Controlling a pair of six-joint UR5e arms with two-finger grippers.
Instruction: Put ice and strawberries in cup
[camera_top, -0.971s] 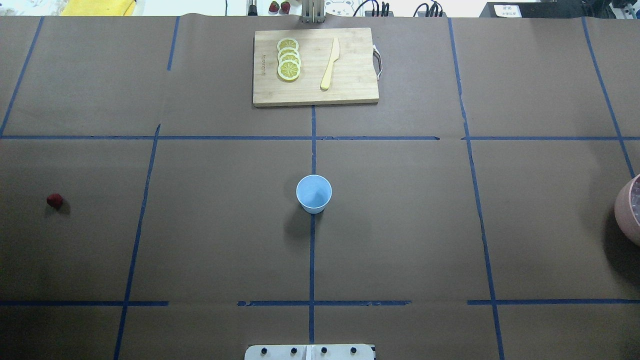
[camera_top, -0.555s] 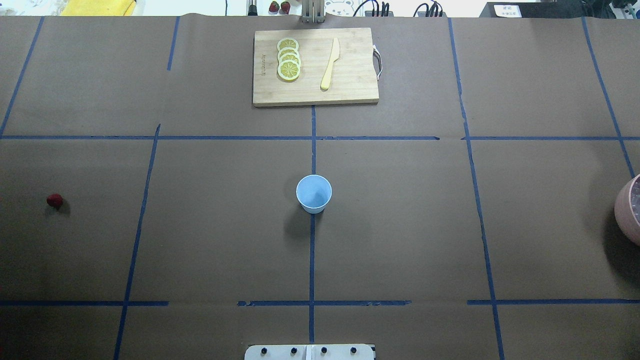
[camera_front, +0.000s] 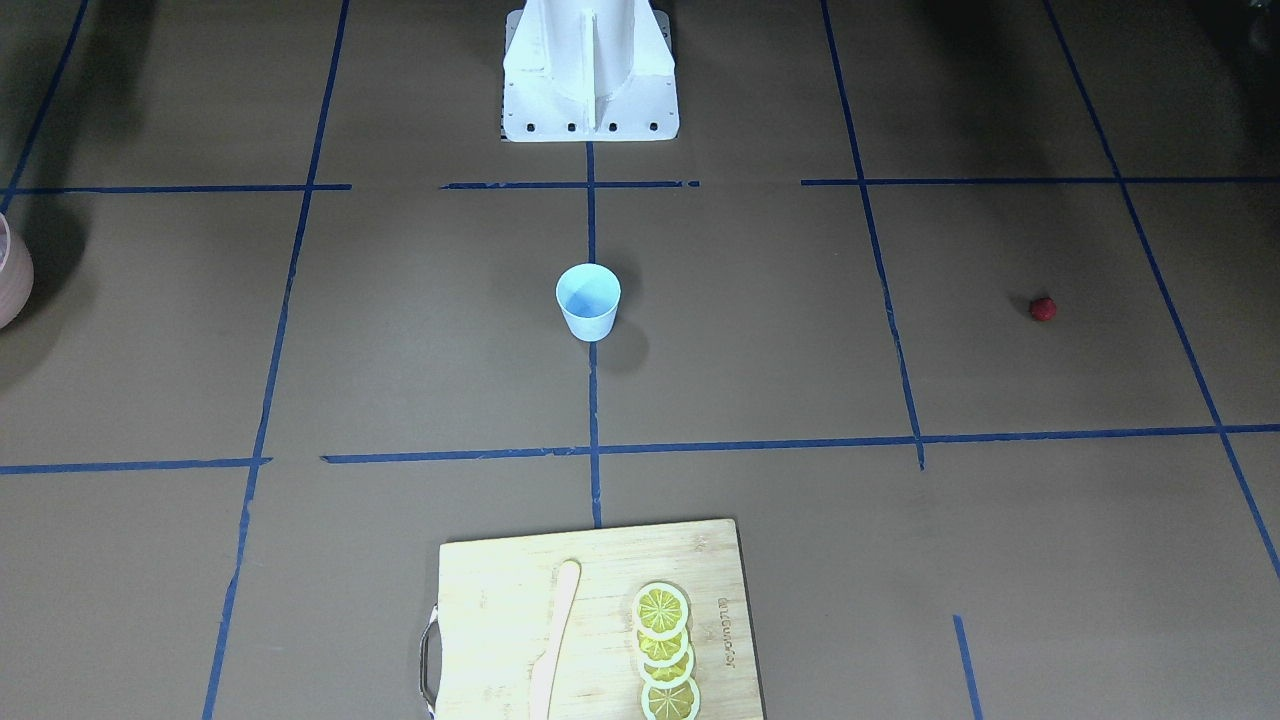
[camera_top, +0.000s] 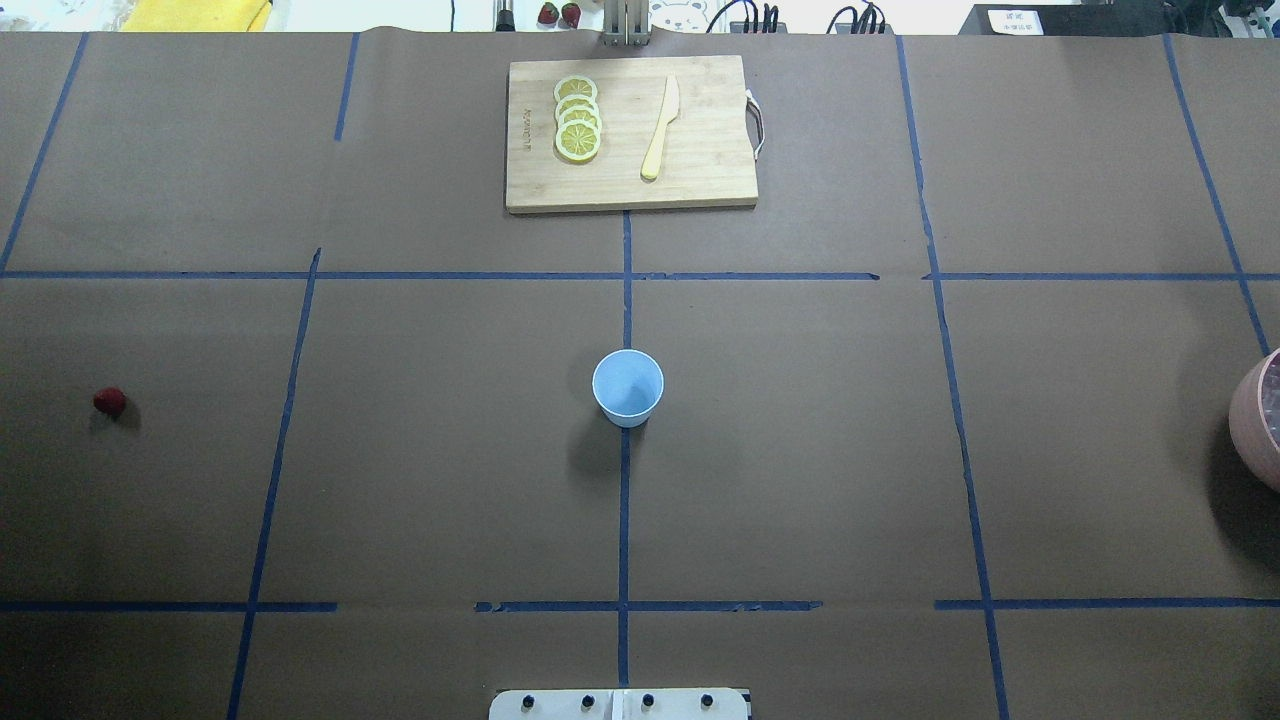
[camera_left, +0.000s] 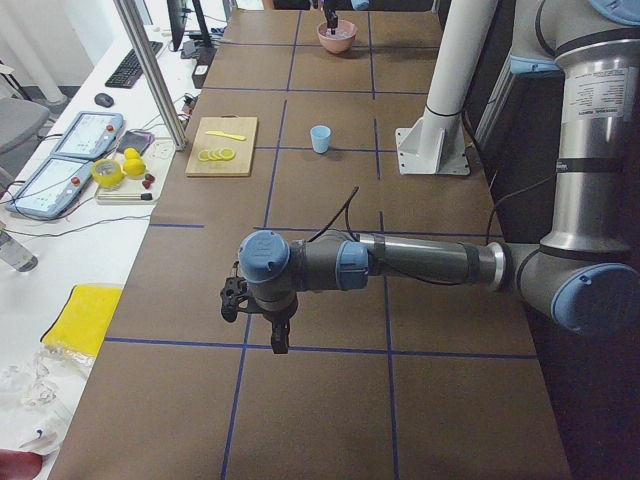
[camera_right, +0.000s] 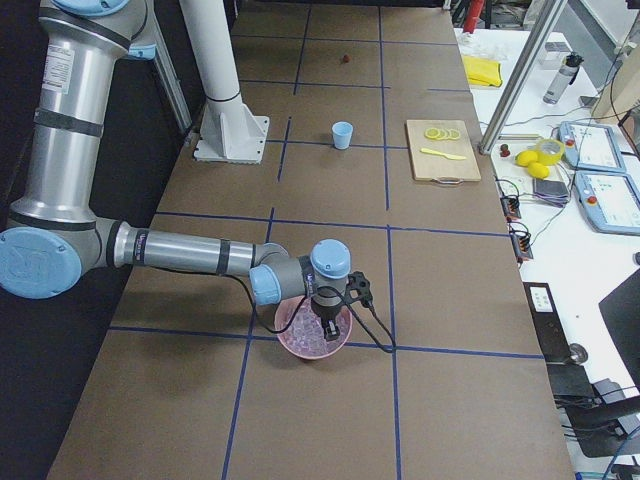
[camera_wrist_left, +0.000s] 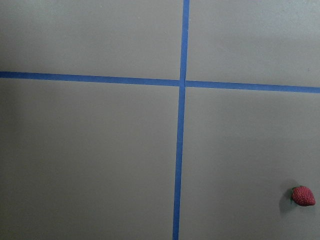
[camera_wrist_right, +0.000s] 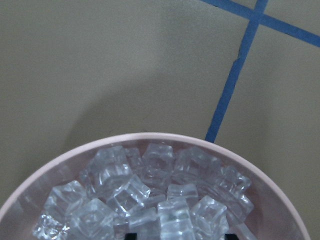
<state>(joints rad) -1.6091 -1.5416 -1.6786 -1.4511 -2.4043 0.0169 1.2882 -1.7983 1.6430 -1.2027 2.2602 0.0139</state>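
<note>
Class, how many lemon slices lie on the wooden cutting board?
4 lemon slices, overlapping in one row on the cutting board, left of the knife in the overhead view; others could hide underneath.

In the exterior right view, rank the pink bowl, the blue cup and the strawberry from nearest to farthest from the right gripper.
1. The pink bowl, just below the right gripper, at the near end of the table.
2. The cup, mid-table, in front of the robot's base.
3. The strawberry, at the table's far end, on the robot's left side.
</note>
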